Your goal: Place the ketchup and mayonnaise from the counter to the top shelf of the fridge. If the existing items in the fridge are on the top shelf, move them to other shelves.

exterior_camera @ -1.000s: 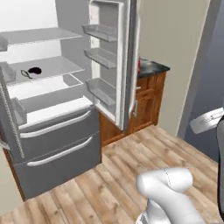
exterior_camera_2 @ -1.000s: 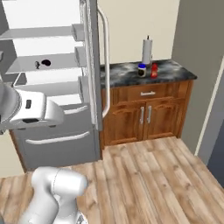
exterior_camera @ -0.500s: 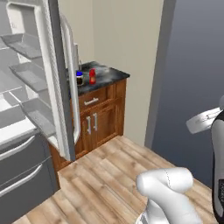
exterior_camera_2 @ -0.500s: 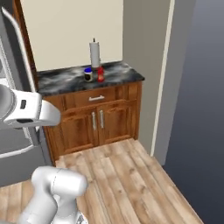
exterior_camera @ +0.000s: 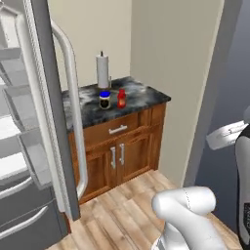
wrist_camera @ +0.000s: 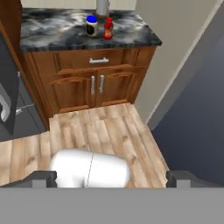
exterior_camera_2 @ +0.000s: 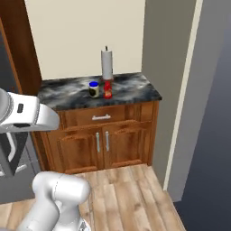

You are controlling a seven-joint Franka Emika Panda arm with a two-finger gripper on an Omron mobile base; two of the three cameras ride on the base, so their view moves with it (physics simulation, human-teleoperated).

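1. At the far left, the open fridge door [exterior_camera: 51, 112] stands edge-on with its long grey handle [exterior_camera: 75, 112] and its door shelves [exterior_camera: 22, 105] facing left; grey drawer fronts [exterior_camera: 24, 215] sit low beside it.
2. Next comes the wooden cabinet [exterior_camera_2: 101, 140] with one drawer and two doors, topped by a dark marbled counter [exterior_camera_2: 63, 92].
3. On that counter the mayonnaise [exterior_camera_2: 94, 89] — a dark jar with a blue lid — stands upright just left of the ketchup [exterior_camera_2: 108, 89], a small red bottle; the two are just beside each other, near the counter's middle [wrist_camera: 91, 26] [wrist_camera: 107, 28].
4. Behind them, close to the wall, a white paper towel roll [exterior_camera_2: 107, 64] stands upright on its holder.
5. Right of the cabinet a beige wall corner [exterior_camera_2: 167, 90] juts forward.
6. The gripper [wrist_camera: 111, 179] hangs above the wooden floor [wrist_camera: 105, 131], well apart from the counter — its fingertips [wrist_camera: 43, 178] spread wide, grasping nothing.
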